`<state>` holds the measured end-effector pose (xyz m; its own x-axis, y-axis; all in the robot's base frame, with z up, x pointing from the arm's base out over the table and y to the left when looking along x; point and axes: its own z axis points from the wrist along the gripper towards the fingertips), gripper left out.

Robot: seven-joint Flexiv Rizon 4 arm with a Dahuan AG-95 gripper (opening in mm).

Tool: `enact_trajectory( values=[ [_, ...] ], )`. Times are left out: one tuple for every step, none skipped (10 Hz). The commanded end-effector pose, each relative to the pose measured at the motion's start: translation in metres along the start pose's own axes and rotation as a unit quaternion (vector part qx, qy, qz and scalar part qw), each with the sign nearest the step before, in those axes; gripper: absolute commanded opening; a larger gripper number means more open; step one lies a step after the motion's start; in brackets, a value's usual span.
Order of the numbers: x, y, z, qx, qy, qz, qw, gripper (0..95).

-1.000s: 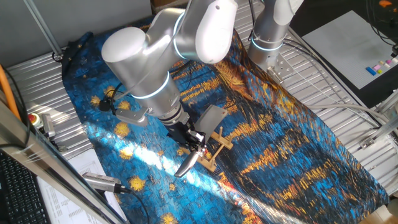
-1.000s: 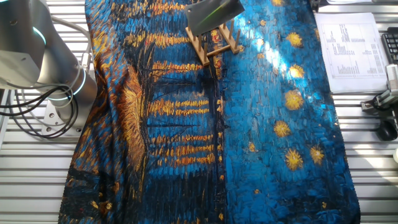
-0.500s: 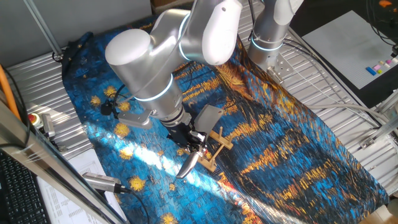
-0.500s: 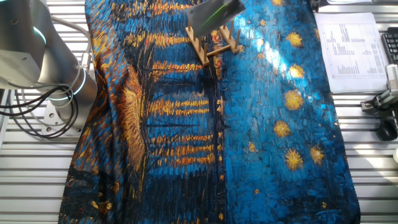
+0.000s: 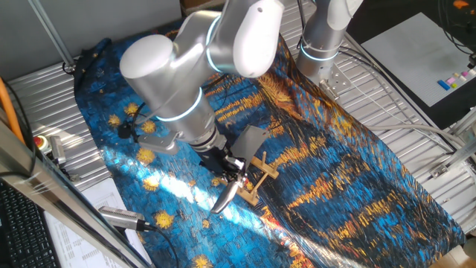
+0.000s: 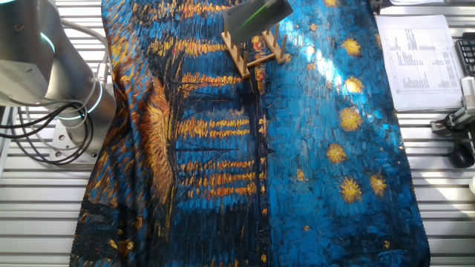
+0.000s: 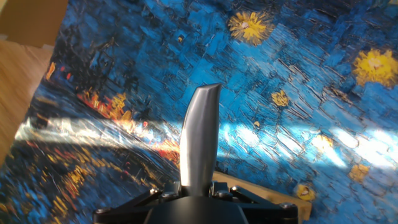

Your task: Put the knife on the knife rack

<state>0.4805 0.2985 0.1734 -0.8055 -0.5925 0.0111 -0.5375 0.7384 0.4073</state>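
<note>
The knife is a cleaver with a dull-grey blade (image 5: pixel 250 139) and a silvery handle (image 5: pixel 225 198). It is held in the air above the light-brown wooden knife rack (image 5: pixel 259 176). My gripper (image 5: pixel 232 173) is shut on the knife where the handle meets the blade. In the other fixed view the blade (image 6: pixel 255 15) sits over the rack (image 6: pixel 256 50) at the top edge; the gripper is out of frame there. In the hand view the handle (image 7: pixel 198 134) sticks out from between the jaws, and a corner of the rack (image 7: pixel 292 200) shows at the bottom right.
A blue and orange painted cloth (image 5: pixel 320 164) covers the table. The arm's base (image 6: pixel 44 67) stands at the left in the other fixed view. Papers (image 6: pixel 419 52) and a black device (image 6: pixel 462 133) lie at the right. A red button (image 5: pixel 40 143) and a keyboard (image 5: pixel 18 223) are at the near left.
</note>
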Motion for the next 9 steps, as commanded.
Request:
enact_trajectory(
  values=[
    [0.001, 0.002, 0.001, -0.009, -0.009, 0.012, 0.9998, 0.0],
    [-0.001, 0.003, 0.003, -0.013, -0.012, 0.012, 0.9998, 0.0],
    [-0.002, 0.004, 0.005, -0.015, -0.014, 0.009, 0.9998, 0.0],
    [-0.004, 0.006, 0.007, -0.019, -0.016, 0.001, 0.9997, 0.0],
    [-0.005, 0.008, 0.008, -0.02, -0.017, 0.001, 0.9997, 0.0],
    [-0.007, 0.009, 0.01, -0.021, -0.017, -0.001, 0.9996, 0.0],
    [-0.008, 0.011, 0.012, -0.021, -0.016, -0.004, 0.9996, 0.0],
    [-0.01, 0.012, 0.014, -0.021, -0.016, -0.006, 0.9996, 0.0],
    [-0.01, 0.013, 0.014, -0.024, -0.014, -0.006, 0.9996, 0.0]
  ],
)
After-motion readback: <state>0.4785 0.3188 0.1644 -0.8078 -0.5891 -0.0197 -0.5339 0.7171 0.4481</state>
